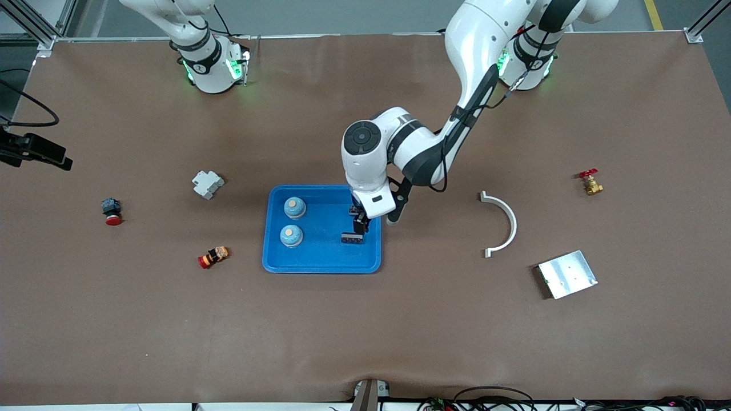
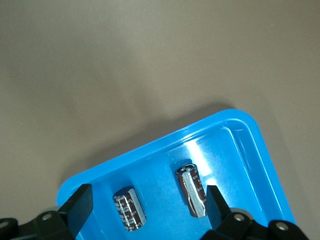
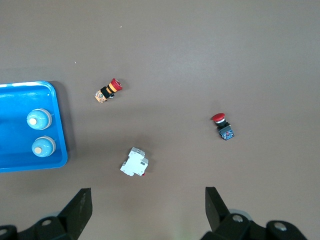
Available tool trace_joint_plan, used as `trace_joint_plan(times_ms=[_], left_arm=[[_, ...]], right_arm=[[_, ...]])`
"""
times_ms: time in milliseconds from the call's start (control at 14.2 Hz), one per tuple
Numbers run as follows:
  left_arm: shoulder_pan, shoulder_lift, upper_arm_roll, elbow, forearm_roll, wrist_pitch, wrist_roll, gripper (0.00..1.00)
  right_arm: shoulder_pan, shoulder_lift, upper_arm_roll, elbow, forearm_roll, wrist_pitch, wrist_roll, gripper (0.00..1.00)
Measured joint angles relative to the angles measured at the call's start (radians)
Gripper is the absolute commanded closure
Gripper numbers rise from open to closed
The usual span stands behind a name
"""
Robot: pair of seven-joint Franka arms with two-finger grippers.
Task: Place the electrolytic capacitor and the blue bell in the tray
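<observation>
Covering the tabletop [image 1: 365,331], brown matting carries the tray [image 1: 320,264]; left end effector [image 1: 358,227] above it and right end effector [image 3: 147,210] both stand apart.

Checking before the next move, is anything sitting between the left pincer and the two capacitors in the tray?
Nothing visible: the open left pincer is directly over both capacitors, which lie in the tray.

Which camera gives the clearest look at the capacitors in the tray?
The left wrist view: two capacitors lie in the blue tray between the open left gripper fingers. In the front view the arm partly hides one of them. The right wrist view shows only the tray's bell end.
</observation>
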Motion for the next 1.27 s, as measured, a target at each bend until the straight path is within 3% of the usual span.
trace_joint_plan(times_ms=[634, 1268], left_arm=[[0.023, -0.052, 0.0, -0.01, 0.0, -0.059, 0.387, 0.0], [0.079, -0.081, 0.001, -0.007, 0.0, -0.059, 0.953, 0.0]], right_arm=[[0.0, 0.0, 0.0, 0.0, 0.0, -0.001, 0.0, 0.0], [0.0, 0.0, 0.0, 0.0, 0.002, -0.002, 0.0, 0.0]])
